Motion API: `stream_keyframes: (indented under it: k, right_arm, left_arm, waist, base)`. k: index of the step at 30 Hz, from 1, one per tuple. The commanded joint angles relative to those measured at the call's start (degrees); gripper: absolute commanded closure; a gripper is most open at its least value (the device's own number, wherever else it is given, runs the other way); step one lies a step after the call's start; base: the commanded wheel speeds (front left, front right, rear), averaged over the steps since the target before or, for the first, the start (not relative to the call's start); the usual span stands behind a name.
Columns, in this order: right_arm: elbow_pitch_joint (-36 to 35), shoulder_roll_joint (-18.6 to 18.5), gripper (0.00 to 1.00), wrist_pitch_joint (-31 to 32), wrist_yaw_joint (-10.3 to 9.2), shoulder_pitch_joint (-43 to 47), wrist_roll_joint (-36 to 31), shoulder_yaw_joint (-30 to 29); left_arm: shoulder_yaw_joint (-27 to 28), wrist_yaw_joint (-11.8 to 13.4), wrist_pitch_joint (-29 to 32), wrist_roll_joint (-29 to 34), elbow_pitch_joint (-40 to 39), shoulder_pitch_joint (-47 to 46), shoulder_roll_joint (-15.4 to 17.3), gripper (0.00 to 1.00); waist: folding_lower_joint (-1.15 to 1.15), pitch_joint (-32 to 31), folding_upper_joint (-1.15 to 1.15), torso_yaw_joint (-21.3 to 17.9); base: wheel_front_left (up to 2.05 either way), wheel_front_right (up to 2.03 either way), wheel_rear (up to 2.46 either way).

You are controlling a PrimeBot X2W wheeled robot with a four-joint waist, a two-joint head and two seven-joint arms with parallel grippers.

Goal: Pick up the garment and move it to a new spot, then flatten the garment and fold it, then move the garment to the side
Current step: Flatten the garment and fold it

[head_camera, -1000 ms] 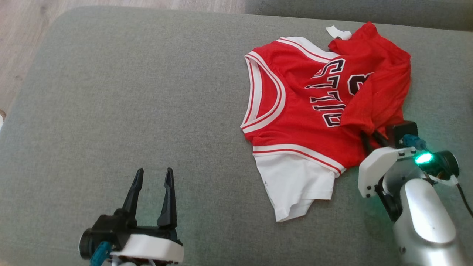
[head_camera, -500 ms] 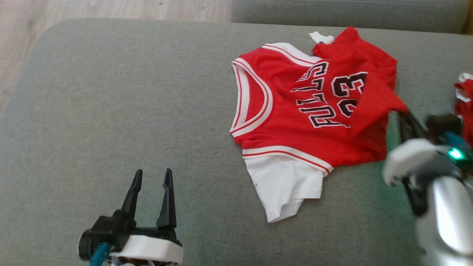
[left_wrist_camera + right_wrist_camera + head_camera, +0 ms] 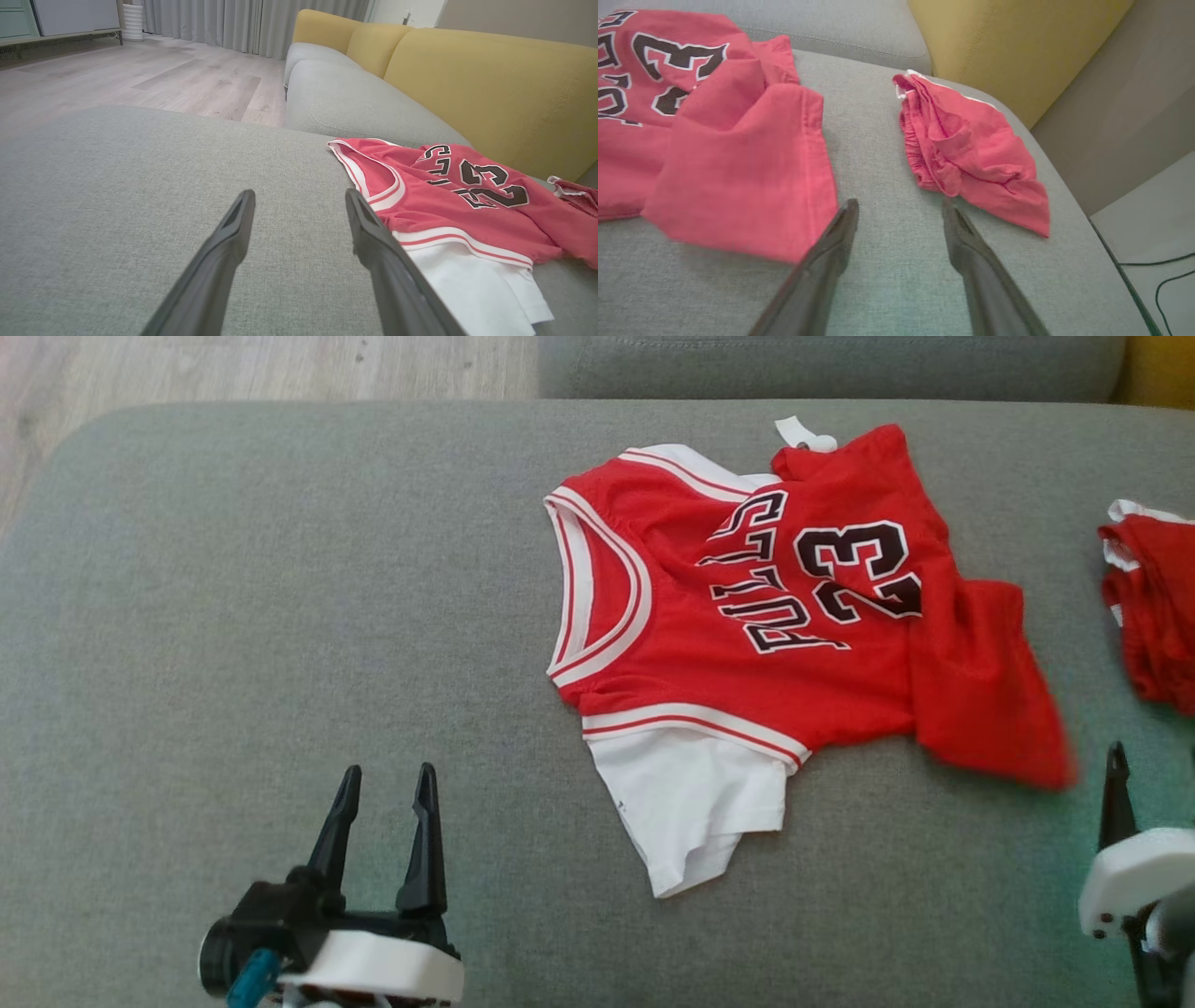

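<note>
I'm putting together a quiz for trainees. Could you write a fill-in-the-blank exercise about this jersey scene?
1. The jersey shows the number ___.
2. The left end effector is ___, holding nothing.
3. The sofa backrest is coloured ___.
4. By the robot's sides, the crumpled red garment lies to the jersey's ___.

Missing words: 23; open; yellow; right.

Left gripper (image 3: 389, 771): two long, tapering black fingers on a black block, glossy white cover plate behind, teal cable connector (image 3: 250, 975) at its outer corner; right gripper (image 3: 899, 205): same dark fingers, rounded white cover (image 3: 1134, 887) with small dark screw heads.
</note>
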Motion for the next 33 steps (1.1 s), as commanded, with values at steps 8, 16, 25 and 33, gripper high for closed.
stream_keyframes:
  k: [8,16,25,33]
  right_arm:
    - [-1.0,-0.5,0.00,-5.2,-0.04,-1.4,4.9,2.1]
    - [-4.8,-0.5,0.00,-6.4,-0.04,-3.9,9.1,7.8]
    - [-10.4,-0.5,0.00,-5.2,-0.04,-5.9,10.0,11.9]
    - [-12.5,-0.5,0.00,-5.3,-0.04,-5.4,10.4,11.6]
  left_arm:
    - [-1.9,-2.7,1.4,-0.7,1.3,-2.9,-1.0,0.00]
    - [-7.7,-6.9,7.9,-1.1,10.1,-9.5,-5.6,0.00]
    - [-7.6,-6.9,12.0,-1.9,24.9,-18.7,-9.5,0.00]
    - [-8.8,-8.6,12.9,-1.6,31.9,-22.9,-10.7,0.00]
  waist:
    - [0.00,-2.1,0.00,-1.7]
    - [0.00,-1.6,0.00,-4.8]
    - [0.00,1.4,0.00,-9.3]
    - [0.00,2.3,0.00,-10.5]
  base:
    - [0.00,0.00,0.00]
    - [0.00,0.00,0.00]
    - [0.00,0.00,0.00]
    - [0.00,0.00,0.00]
